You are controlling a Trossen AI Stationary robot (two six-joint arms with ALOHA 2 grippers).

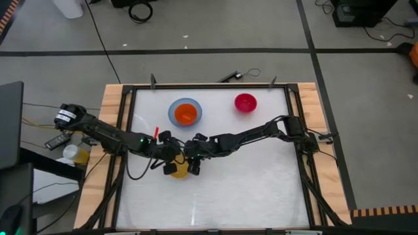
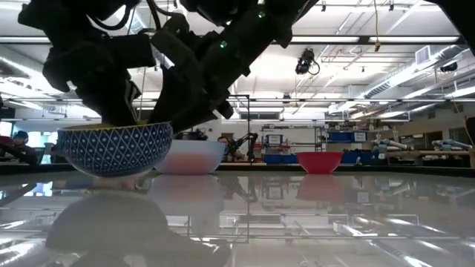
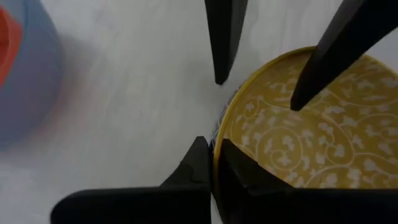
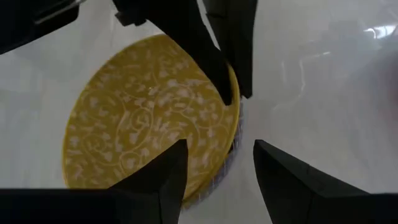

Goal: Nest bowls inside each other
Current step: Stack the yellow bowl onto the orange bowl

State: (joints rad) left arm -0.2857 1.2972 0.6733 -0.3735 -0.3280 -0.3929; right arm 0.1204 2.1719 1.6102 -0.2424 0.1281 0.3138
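Observation:
A yellow bowl [image 1: 177, 170] with a blue patterned outside [image 2: 115, 148] is held up clear of the white table, left of centre. My left gripper [image 3: 214, 146] is shut on its rim. My right gripper [image 4: 219, 143] is open, with one finger over the bowl's inside and one outside the rim, a little farther along the same far side. An orange-red bowl [image 1: 187, 113] sits inside the light blue bowl [image 1: 174, 111] at the back. The magenta-pink bowl [image 1: 245, 102] stands alone at the back right. My left gripper pinches the yellow bowl's rim [image 3: 222, 121] on its far left side, one finger inside the bowl and one outside. The fingers slant down from the table's left. The bowl is upright with its base off the table [image 2: 111, 175].
The table's wooden frame [image 1: 111, 130] runs along both sides. A small red piece [image 1: 156, 132] lies beside the left arm. The near half of the white table [image 1: 215, 202] is free room. Cables and a bottle [image 1: 73, 153] lie off the table's left edge.

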